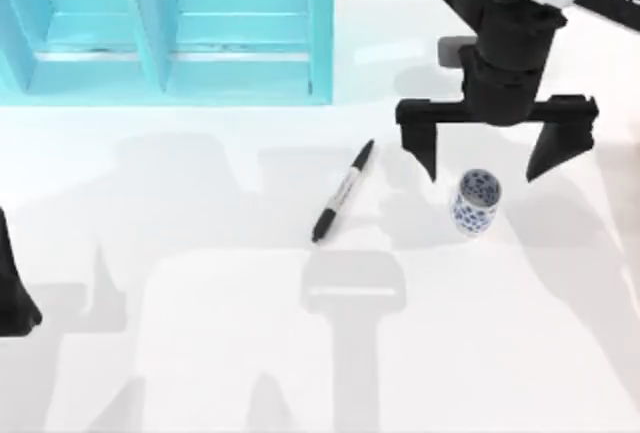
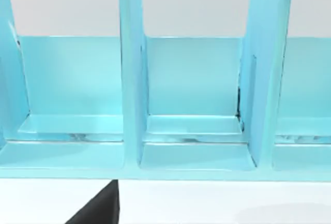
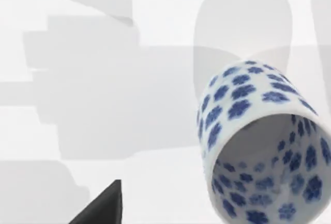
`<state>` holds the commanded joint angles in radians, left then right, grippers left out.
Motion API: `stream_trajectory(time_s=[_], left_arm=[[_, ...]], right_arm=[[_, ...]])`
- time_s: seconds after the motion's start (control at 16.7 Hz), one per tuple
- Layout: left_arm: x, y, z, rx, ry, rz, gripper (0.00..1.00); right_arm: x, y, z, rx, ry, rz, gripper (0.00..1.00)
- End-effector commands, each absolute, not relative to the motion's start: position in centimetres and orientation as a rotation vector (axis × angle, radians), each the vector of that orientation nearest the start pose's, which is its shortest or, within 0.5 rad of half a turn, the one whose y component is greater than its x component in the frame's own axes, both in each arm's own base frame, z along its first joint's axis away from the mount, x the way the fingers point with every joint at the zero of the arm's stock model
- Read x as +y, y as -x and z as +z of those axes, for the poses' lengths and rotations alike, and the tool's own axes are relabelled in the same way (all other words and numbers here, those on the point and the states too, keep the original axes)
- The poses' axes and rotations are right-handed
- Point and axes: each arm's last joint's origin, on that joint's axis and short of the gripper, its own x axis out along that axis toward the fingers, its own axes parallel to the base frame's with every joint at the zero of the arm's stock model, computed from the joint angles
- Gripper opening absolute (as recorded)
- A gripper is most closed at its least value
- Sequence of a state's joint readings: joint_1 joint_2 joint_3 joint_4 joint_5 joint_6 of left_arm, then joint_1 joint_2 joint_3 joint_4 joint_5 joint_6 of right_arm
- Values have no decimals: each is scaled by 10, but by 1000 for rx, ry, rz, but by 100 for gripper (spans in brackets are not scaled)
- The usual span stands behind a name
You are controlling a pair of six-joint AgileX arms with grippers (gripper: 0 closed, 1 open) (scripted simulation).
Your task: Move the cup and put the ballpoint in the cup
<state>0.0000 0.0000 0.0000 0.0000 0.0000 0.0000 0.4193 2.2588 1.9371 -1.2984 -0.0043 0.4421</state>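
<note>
The cup [image 1: 476, 202], white with a blue flower pattern, stands upright on the table right of centre; the right wrist view looks into its open mouth [image 3: 258, 151]. My right gripper [image 1: 488, 166] hovers above and just behind it, open, its two black fingers spread wide to either side of the cup without touching it. The ballpoint [image 1: 343, 191], black at both ends with a light grey barrel, lies slanted on the table to the left of the cup. My left arm [image 1: 12, 288] is parked at the table's left edge.
A light blue shelf rack [image 1: 170, 28] with upright dividers [image 2: 132, 79] stands along the back left of the table. A white table surface [image 1: 320, 353] spreads in front of the ballpoint and cup.
</note>
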Motion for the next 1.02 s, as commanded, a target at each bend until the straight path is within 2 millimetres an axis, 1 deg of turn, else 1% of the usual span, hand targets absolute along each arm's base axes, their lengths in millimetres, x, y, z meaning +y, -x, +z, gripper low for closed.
stream_trajectory(time_s=[0.12,0.3,0.36,0.48,0.66,0.9,0.96,1.02], left_arm=[[-1,-106,160,0,0,0,100],[-1,-106,160,0,0,0,100],[-1,-106,160,0,0,0,100],[-1,-106,160,0,0,0,100],[-1,-106,160,0,0,0,100],[-1,-106,160,0,0,0,100],[-1,-106,160,0,0,0,100],[-1,-106,160,0,0,0,100]], right_arm=[[187,-405,212,1610,-3,-18,100],[187,-405,264,1568,-17,-1,100],[186,-403,278,1562,-19,1,100],[184,-397,298,1565,-17,0,100],[179,-391,314,1575,-14,-4,100],[178,-390,316,1575,-14,-4,100],[184,-398,319,1504,-36,26,100],[184,-398,319,1504,-38,25,100]])
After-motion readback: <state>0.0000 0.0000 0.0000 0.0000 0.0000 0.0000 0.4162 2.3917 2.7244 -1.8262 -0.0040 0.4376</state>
